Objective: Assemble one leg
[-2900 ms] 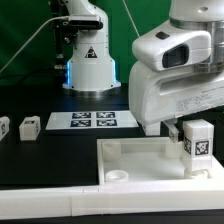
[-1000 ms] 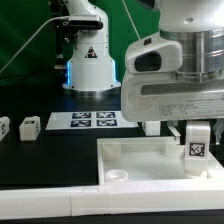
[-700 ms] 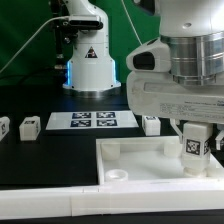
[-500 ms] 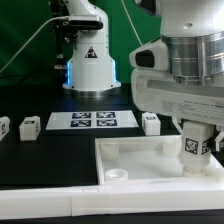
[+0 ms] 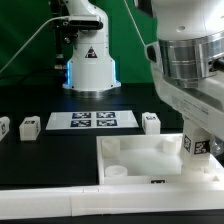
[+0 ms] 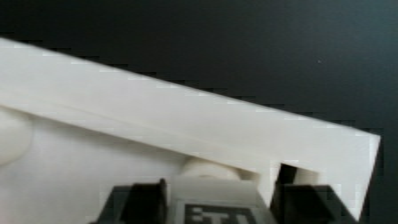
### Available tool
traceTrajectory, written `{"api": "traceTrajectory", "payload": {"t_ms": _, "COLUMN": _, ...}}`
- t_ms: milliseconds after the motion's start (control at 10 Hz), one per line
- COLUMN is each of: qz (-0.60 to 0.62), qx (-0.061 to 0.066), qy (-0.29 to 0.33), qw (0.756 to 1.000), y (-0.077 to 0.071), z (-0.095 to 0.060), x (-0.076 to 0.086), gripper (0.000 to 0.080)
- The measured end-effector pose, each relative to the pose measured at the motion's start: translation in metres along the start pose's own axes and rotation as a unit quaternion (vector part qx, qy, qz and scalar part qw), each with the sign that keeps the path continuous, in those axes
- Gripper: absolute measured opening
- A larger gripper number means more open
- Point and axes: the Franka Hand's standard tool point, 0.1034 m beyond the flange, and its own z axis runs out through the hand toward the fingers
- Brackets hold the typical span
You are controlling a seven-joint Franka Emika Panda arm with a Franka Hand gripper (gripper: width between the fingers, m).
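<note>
Leg (image 5: 196, 144) held in the tool (image 5: 198, 152) over white tray (image 5: 130, 150).
The tagged leg sits pinched between the tool's two fingers (image 6: 139, 200), low inside the tray's end toward the exterior view's right.

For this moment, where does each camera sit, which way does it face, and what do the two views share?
Exterior view: off the arm, low, facing the large white square plastic tray and marker board; the white arm shows.
Wrist view: on the wrist, looking past the claw at the tray's wall; only its fingers show.
Shared: the tray and the small white block-shaped tagged leg in the claw.
</note>
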Motion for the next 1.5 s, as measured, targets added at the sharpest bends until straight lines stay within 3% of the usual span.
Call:
{"api": "traceTrajectory", "payload": {"t_ms": 100, "qz": -0.006, "qx": 0.0, "qy": 0.0, "qw": 1.0, "y": 0.0, "z": 0.0, "x": 0.0, "gripper": 0.0292}}
{"api": "traceTrajectory", "payload": {"t_ms": 200, "qz": -0.013, "qx": 0.0, "qy": 0.0, "qw": 1.0, "y": 0.0, "z": 0.001, "x": 0.0, "gripper": 0.0373}}
{"api": "traceTrajectory", "payload": {"t_ms": 300, "qz": -0.038, "qx": -0.001, "qy": -0.001, "qw": 0.999, "y": 0.001, "z": 0.001, "x": 0.0, "gripper": 0.0548}}
{"api": "traceTrajectory", "payload": {"t_ms": 400, "qz": -0.057, "qx": -0.002, "qy": -0.001, "qw": 0.998, "y": 0.001, "z": 0.001, "x": 0.0, "gripper": 0.0548}}
{"api": "traceTrajectory", "payload": {"t_ms": 500, "qz": -0.09, "qx": -0.001, "qy": 0.0, "qw": 0.996, "y": 0.001, "z": 0.0, "x": 0.003, "gripper": 0.0631}}
{"api": "traceTrajectory", "payload": {"t_ms": 800, "qz": -0.32, "qx": -0.003, "qy": 0.008, "qw": 0.947, "y": 0.001, "z": -0.002, "x": 0.006, "gripper": 0.0649}}
{"api": "traceTrajectory", "payload": {"t_ms": 1100, "qz": -0.444, "qx": -0.004, "qy": 0.007, "qw": 0.896, "y": 0.001, "z": -0.002, "x": 0.006, "gripper": 0.0649}}
{"api": "traceTrajectory", "payload": {"t_ms": 1300, "qz": -0.607, "qx": -0.008, "qy": 0.036, "qw": 0.794, "y": 0.004, "z": -0.004, "x": 0.012, "gripper": 0.0649}}
{"api": "traceTrajectory", "payload": {"t_ms": 1400, "qz": -0.63, "qx": -0.009, "qy": 0.037, "qw": 0.776, "y": 0.006, "z": -0.003, "x": 0.015, "gripper": 0.0649}}
{"api": "traceTrajectory", "payload": {"t_ms": 1500, "qz": -0.703, "qx": -0.018, "qy": 0.045, "qw": 0.709, "y": 0.005, "z": -0.004, "x": 0.021, "gripper": 0.0649}}
